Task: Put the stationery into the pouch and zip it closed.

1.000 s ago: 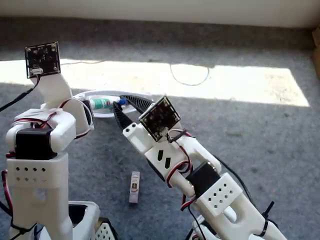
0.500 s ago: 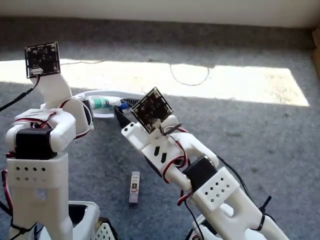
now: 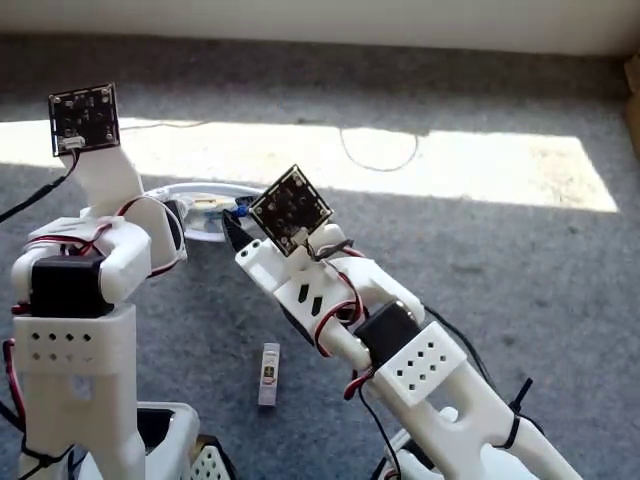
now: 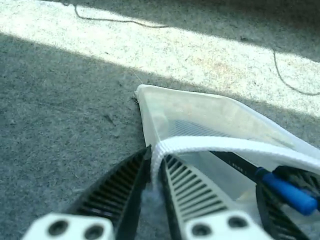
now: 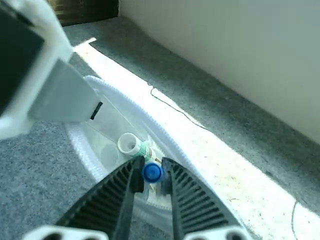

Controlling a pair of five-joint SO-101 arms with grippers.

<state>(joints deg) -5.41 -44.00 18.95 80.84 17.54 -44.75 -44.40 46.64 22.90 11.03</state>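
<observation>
The translucent white pouch (image 4: 215, 117) hangs open above the grey carpet, and my left gripper (image 4: 152, 162) is shut on its white zipper rim. My right gripper (image 5: 150, 175) is shut on a blue-capped pen (image 5: 152, 172), which it holds tilted into the pouch (image 5: 107, 145) mouth. A white and green tube (image 5: 134, 146) lies inside the pouch. From the left wrist view the pen (image 4: 287, 190) shows at the pouch opening. In the high view the right gripper (image 3: 235, 220) sits at the pouch (image 3: 200, 187), beside the left arm. A small white stick-shaped item (image 3: 269, 373) lies on the carpet between the arm bases.
A thin cable (image 3: 380, 155) loops across the sunlit strip of carpet behind the pouch. A pale wall (image 5: 240, 45) runs along the far side. The left arm's white body (image 5: 45, 85) stands close beside the pouch mouth.
My right arm has moved left and forward with the pen kept almost in place, so it now covers more of the pouch. The left arm has stayed put.
</observation>
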